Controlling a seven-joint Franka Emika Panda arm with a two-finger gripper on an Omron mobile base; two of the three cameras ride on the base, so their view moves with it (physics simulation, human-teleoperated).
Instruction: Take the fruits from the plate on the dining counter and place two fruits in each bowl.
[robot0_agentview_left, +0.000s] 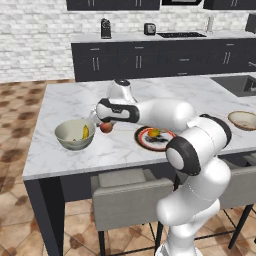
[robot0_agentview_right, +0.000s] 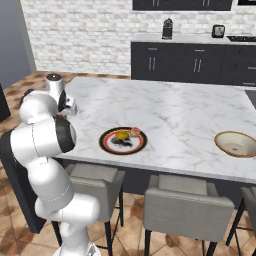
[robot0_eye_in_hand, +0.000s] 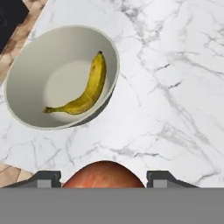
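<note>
Apple (robot0_eye_in_hand: 103, 175), red, pinched between my gripper (robot0_eye_in_hand: 103, 178) fingers (robot0_eye_in_hand: 43, 179), carried above the marble worktop (robot0_agentview_left: 65, 107); in the left base view the apple sits at the end of the arm, just short of the deep bowl.

Deep grey-green bowl (robot0_eye_in_hand: 39, 57): ahead of the gripper and off to one side, near the worktop's corner. Holds the banana (robot0_eye_in_hand: 85, 89), lying curved across its bottom. One fruit in, one more wanted; I judge the apple is meant for it.

Plate (robot0_agentview_left: 142, 141), black-and-red rim: behind the gripper, back along the arm. Mango (robot0_agentview_left: 154, 133) on it; in the right base view a tan-pink peach-like fruit (robot0_agentview_right: 135, 132) lies just beside the mango, also on the plate.

Shallow tan-rimmed bowl (robot0_agentview_right: 235, 143): well apart from the gripper, at the far end of the worktop beyond the plate. Nothing visible inside.

Tally: one fruit placed, one in transit, two waiting. Roughly a quarter done by my reckoning.
</note>
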